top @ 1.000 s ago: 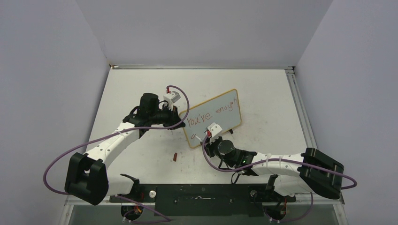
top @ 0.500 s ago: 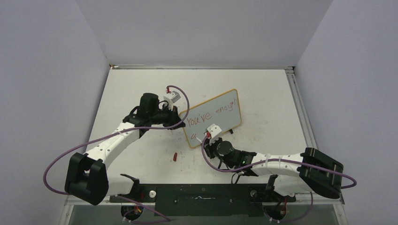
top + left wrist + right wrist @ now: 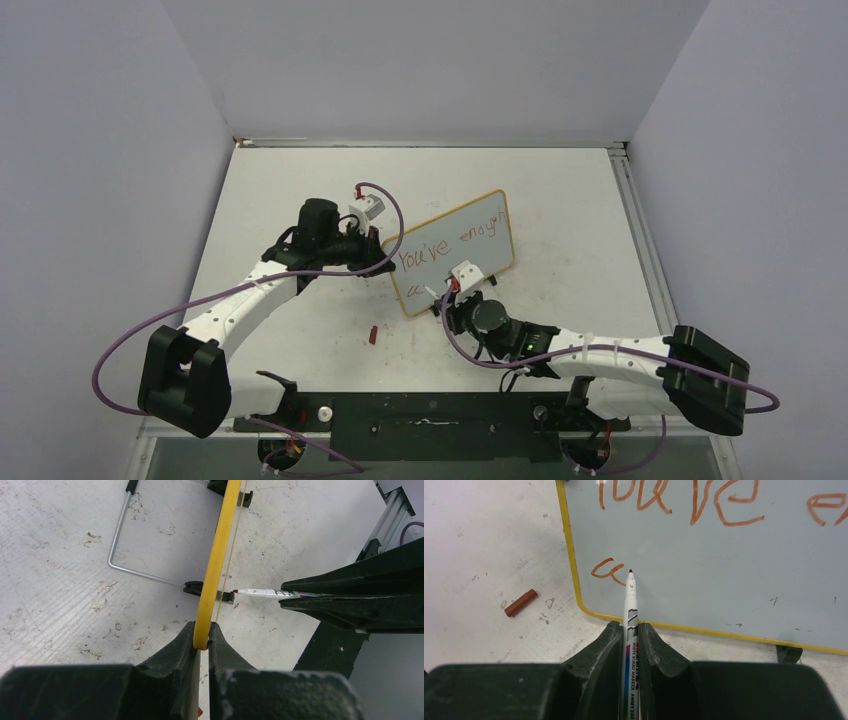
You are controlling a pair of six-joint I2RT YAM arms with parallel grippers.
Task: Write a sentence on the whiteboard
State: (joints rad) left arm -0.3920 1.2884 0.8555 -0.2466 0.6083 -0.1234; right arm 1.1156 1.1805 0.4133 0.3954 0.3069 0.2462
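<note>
Clamping whiteboard (image 3: pixel 216 560) rim with left claw (image 3: pixel 201 631); gripping marker (image 3: pixel 630 600) in right claw (image 3: pixel 628 629), tip at start of second line of sentence (image 3: pixel 445 248).

Top view: the right arm (image 3: pixel 600 355) has swung rightward, and its black elbow block (image 3: pixel 708 378) now sits further right and lower than a second ago. The right gripper (image 3: pixel 447 296) has slid a little right along the lower edge of the whiteboard (image 3: pixel 482 222). The second line of the sentence (image 3: pixel 440 246) has grown from one faint red stroke at lower left to a fuller looped mark (image 3: pixel 607 570), and the tip of the marker (image 3: pixel 630 611) is now just right of it.
</note>
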